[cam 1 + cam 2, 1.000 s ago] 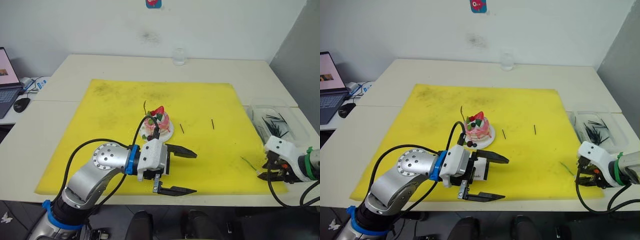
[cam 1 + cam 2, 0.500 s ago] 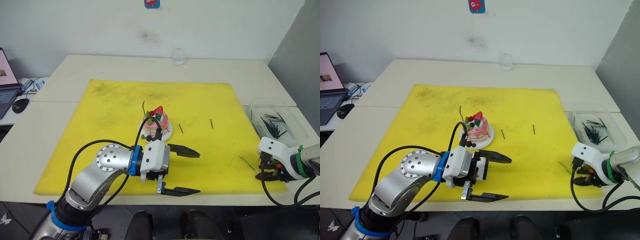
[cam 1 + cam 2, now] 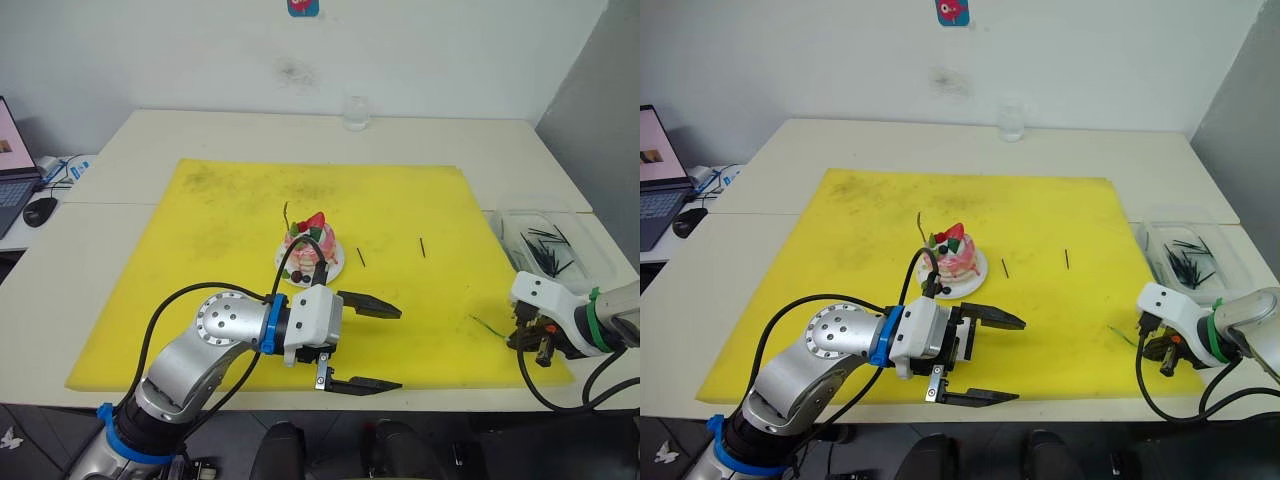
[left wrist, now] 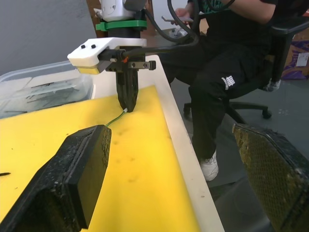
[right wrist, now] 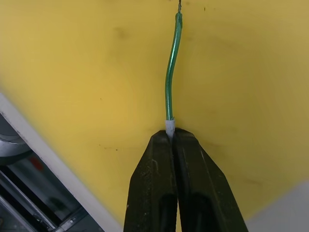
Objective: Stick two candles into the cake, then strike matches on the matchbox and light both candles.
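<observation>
green candle (image 5: 170,79), yellow mat (image 3: 220,230), pink-cream cake (image 3: 310,245)

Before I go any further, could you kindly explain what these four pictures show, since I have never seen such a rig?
It is a humanoid robot with two arms. Two pictures come from cameras in its head, looking down over a table with a yellow mat. The other two come from cameras on its wrists.

On the mat stands a small cake on a white plate, with one thin candle rising at its far side. Two short dark matches lie beside it, and a clear tray at the table's right holds more.

The left end effector hangs open in front of the cake. The right end effector is shut on the white end of a green candle. A seated person shows beyond the table in the left wrist view.
</observation>
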Tool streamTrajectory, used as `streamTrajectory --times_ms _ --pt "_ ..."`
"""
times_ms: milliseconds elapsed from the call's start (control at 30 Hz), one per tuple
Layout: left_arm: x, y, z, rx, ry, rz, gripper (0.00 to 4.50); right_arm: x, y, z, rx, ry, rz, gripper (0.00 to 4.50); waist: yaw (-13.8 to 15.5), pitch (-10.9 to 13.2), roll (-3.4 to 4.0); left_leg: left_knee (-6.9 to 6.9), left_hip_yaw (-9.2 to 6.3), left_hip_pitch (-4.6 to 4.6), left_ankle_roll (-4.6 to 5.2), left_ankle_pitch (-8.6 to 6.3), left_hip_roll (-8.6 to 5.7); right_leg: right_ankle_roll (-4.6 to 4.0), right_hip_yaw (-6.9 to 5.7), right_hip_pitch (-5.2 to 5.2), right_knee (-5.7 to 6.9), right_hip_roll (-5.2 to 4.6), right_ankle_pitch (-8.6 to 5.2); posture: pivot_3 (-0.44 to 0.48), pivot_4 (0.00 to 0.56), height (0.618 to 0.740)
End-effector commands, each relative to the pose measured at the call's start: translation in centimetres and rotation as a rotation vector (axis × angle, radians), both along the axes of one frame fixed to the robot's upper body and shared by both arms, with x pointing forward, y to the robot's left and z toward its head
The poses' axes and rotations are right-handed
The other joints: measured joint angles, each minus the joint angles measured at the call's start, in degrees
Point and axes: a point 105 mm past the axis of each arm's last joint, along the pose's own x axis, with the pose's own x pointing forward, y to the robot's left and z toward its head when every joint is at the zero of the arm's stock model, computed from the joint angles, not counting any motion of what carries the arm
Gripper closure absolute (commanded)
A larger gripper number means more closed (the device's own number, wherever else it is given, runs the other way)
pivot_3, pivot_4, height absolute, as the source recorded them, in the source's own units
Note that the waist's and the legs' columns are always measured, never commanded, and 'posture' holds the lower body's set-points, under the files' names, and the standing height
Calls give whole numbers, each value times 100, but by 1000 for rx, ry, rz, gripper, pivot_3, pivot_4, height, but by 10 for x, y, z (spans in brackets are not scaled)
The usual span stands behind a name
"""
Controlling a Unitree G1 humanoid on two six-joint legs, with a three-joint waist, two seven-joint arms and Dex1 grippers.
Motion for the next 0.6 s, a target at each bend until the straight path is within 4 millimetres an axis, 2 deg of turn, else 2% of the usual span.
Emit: streamTrajectory --times_ms 33,167,267,500,600 --pt "0 0 6 -20 -33 -4 0 5 5 21 62 -29 -6 4458 0 1 2 0 0 0 0 0 0 0 0 0 0 0 0 0 150 740" --pt "4 8 7 -24 -11 48 0 12 15 46 181 -74 -47 4458 0 7 9 -1 1 -1 0 0 -2 0 0 -1 0 0 0 0 150 740" --pt "7 13 6 -15 -9 81 0 15 21 50 229 -99 -78 4458 8 7 8 -5 -2 -1 0 0 -1 0 -2 -1 -1 0 0 0 150 740" --pt "8 18 7 -7 -5 105 0 19 13 14 159 -125 -157 4458 19 8 9 -17 1 -6 0 0 -7 -1 -1 -4 -7 -1 -2 0 150 740" --pt "7 18 7 -2 -7 104 0 17 10 6 120 -112 -141 4458 15 9 10 -19 2 -5 0 0 -7 0 3 -5 -8 -1 -2 0 150 740"
